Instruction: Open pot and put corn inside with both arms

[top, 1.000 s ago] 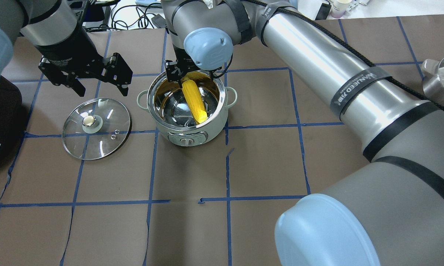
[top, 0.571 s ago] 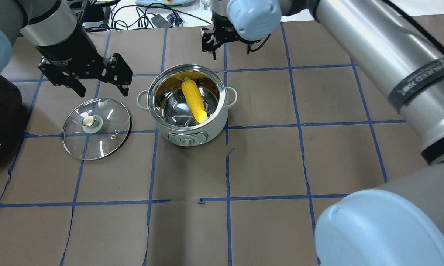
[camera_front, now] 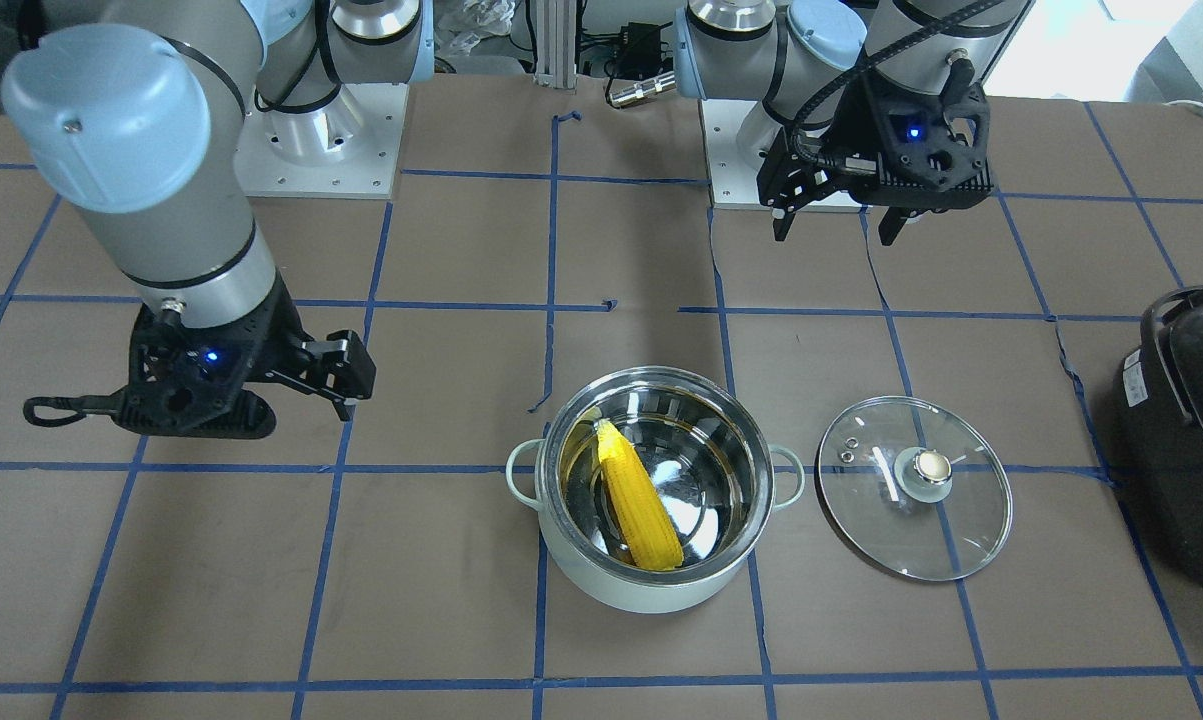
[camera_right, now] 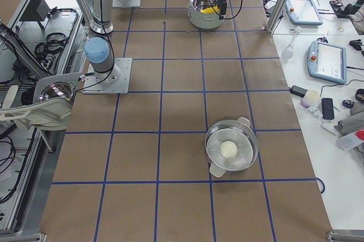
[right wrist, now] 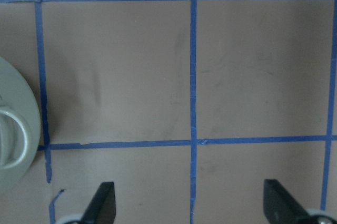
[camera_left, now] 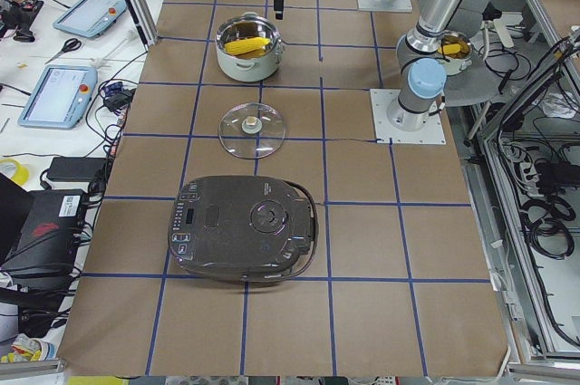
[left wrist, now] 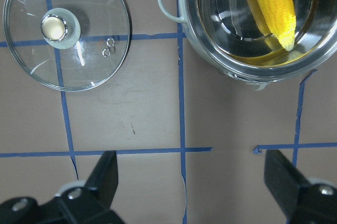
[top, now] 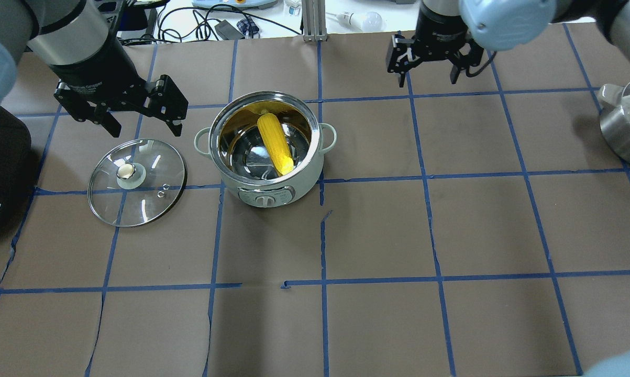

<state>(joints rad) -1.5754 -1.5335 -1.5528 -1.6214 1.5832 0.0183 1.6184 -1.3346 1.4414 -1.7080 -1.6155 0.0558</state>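
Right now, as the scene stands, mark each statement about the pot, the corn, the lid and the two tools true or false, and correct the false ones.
1. The corn lies inside the pot. True.
2. The glass lid lies flat on the table beside the pot, knob up. True.
3. The right tool grips the corn. False: it is open and empty, well clear of the pot.
4. The left tool is open, above the table near the glass lid. True.
5. The pot is tipped on its side. False: it stands upright with its mouth open to the top.
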